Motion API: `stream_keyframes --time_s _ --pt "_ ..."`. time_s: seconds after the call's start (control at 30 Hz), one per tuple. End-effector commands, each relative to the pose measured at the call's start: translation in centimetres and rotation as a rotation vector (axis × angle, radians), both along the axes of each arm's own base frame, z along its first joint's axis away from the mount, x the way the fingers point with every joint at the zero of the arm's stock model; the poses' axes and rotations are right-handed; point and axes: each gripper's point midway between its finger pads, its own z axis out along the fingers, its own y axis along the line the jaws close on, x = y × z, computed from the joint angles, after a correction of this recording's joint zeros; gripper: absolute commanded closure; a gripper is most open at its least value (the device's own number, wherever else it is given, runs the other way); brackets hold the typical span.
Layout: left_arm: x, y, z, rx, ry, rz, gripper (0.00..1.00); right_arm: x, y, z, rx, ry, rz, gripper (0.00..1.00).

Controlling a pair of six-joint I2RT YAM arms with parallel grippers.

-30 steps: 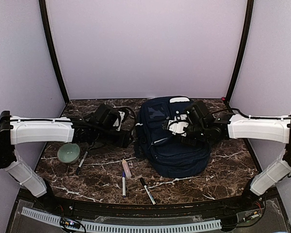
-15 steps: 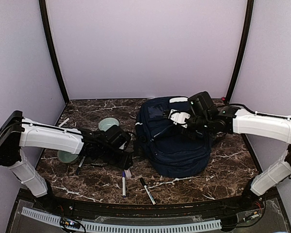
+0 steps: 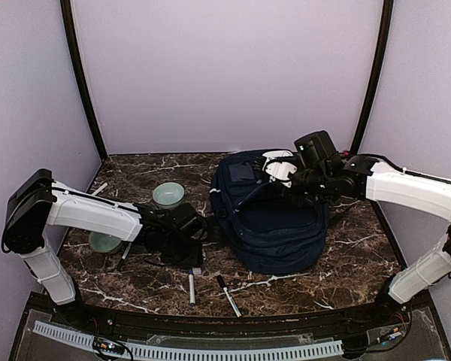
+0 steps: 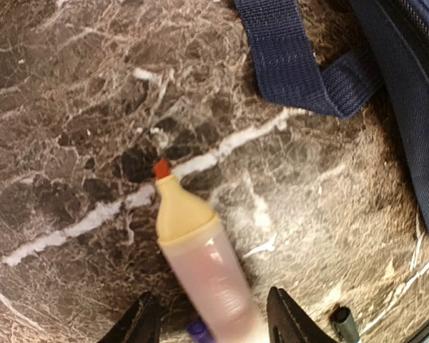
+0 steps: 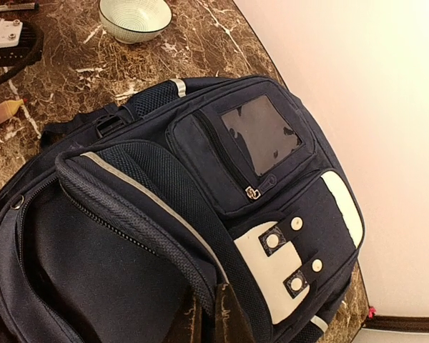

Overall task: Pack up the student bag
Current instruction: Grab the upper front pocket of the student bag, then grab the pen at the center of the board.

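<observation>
The dark marble desk (image 3: 346,256) sat between lilac walls (image 3: 225,75). Right of its centre lay the student bag (image 3: 274,226), navy fabric with pale reflective stripes, a white snap patch and a zipped window pocket. My right gripper (image 5: 209,318) was clamped on the bag's padded zip rim. My left gripper (image 4: 211,321) stood open astride a glue bottle.

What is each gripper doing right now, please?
Left gripper: open, straddling the glue bottle, not gripping it.
Right gripper: closed, pinching the backpack's open zip edge.
</observation>
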Motion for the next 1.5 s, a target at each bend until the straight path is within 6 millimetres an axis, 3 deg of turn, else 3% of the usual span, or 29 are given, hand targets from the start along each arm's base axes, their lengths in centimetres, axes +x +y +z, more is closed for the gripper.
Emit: stream_keyframes --time_s 0.0,0.1,0.2,0.27,0.53,0.6,0.7,0.83,1.07,1.3,1.47 --pt "0.7 0.9 -0.1 0.078 -0.011 0.046 0.49 1.1 1.2 5.0 0.152 -0.098 -0.009 1.00" --pt "1.1 0.5 -0.5 0.089 -0.009 0.034 0.54 0.9 1.2 4.7 0.158 -0.089 -0.002 1.00" --pt "1.1 -0.1 -1.3 0.102 0.017 0.011 0.66 0.9 1.2 5.0 0.165 -0.093 -0.003 1.00" --pt "1.0 -0.3 -1.7 0.121 0.034 -0.006 0.68 0.7 0.9 3.8 0.146 -0.079 -0.006 1.00" --pt "2.2 -3.2 -1.0 0.106 -0.012 -0.212 0.76 0.6 0.7 3.2 0.138 -0.084 -0.012 1.00" --pt "1.9 -4.3 -0.9 0.100 -0.004 -0.321 0.73 0.7 0.6 3.2 0.139 -0.085 -0.016 1.00" --pt "1.3 -3.6 -0.8 0.186 0.040 -0.436 0.51 0.6 0.5 3.2 0.142 -0.083 -0.017 1.00" --pt "1.3 -1.5 -0.3 0.289 0.090 -0.428 0.47 0.5 0.4 3.1 0.141 -0.083 -0.017 1.00" --pt "0.7 -1.0 -0.7 0.304 0.155 -0.378 0.64 0.5 0.5 2.8 0.138 -0.078 -0.016 1.00" --pt "1.6 -3.2 -0.5 0.234 0.107 -0.421 0.71 0.5 0.4 2.5 0.132 -0.074 -0.014 1.00" --pt "2.7 -3.6 0.0 0.260 0.070 -0.435 0.83 0.6 0.2 2.3 0.125 -0.079 -0.024 1.00"
